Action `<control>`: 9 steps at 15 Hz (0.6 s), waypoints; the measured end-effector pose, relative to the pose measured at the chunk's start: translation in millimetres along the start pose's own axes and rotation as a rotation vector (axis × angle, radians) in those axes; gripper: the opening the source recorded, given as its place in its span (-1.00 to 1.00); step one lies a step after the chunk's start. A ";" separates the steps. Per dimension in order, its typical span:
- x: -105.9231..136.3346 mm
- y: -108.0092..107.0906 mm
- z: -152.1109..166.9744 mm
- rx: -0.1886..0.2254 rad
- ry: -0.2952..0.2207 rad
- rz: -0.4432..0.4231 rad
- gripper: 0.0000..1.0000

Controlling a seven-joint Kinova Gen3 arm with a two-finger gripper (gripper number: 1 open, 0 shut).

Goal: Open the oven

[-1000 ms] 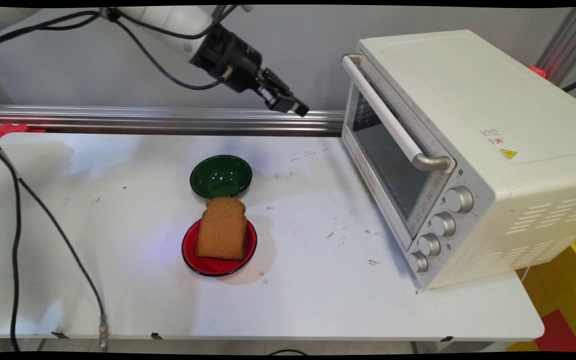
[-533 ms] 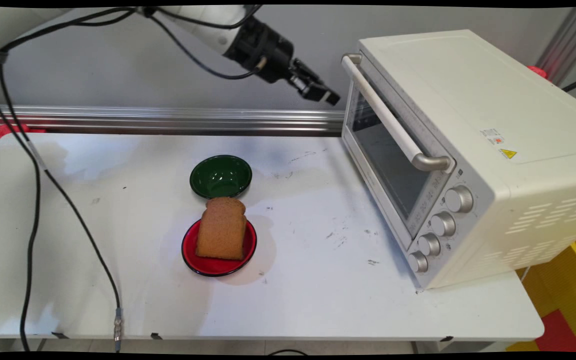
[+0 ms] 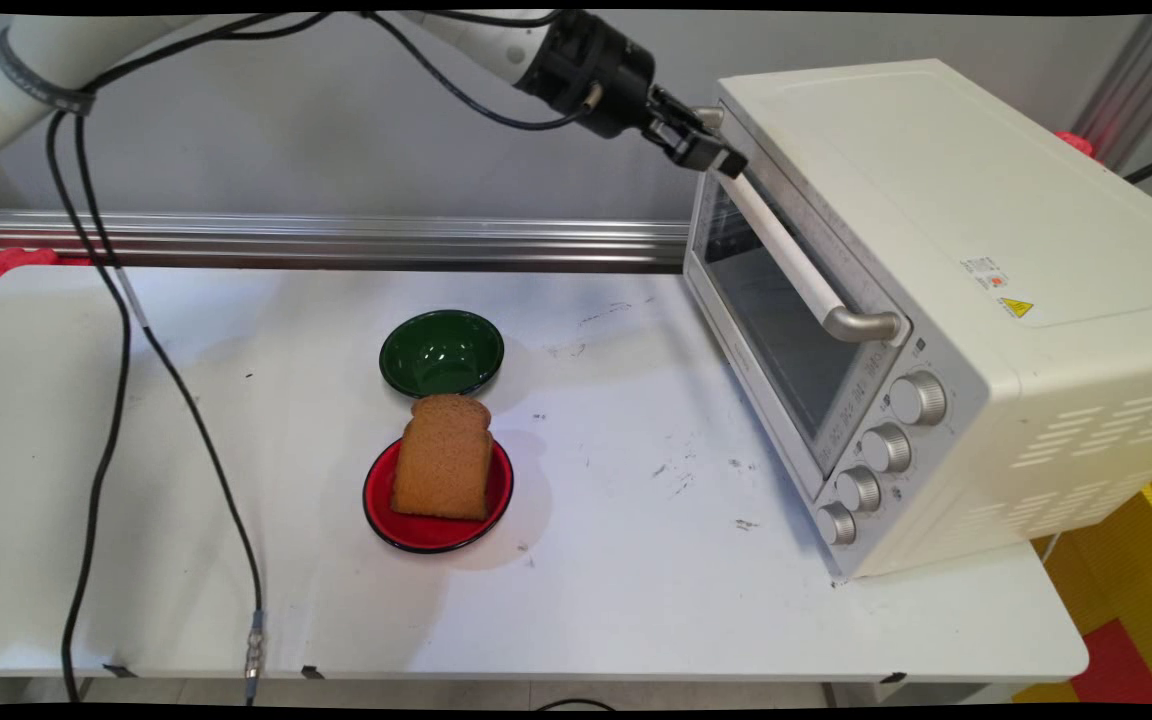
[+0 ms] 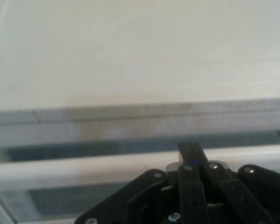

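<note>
so we've got the end effector [image 3: 711, 158] pinched narrow with nothing in it, right at the handle's [image 3: 796, 265] far end, oven [image 3: 936, 200] door shut at 3 o'clock of the counter [image 3: 636, 600], bread [image 3: 444, 458] untouched on the red plate [image 3: 381, 520], 6 o'clock of the green bowl [image 3: 442, 352].

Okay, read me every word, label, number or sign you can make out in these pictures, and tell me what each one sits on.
Nothing can be read outright.
Yellow triangular warning sign: on the top of the cream-white metal toaster oven; a symbol, no words.
Small white sticker with a red mark: beside it on the oven top; print too small to read.
Markings beside the silver knobs: too small to read.
Hand view: no text.
</note>
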 end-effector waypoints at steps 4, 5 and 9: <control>8.8 -0.8 13.8 -0.014 0.011 0.005 -1.00; 9.5 -0.7 17.5 -0.017 0.010 0.003 -1.00; 10.0 -0.3 30.5 -0.029 0.003 -0.009 -1.00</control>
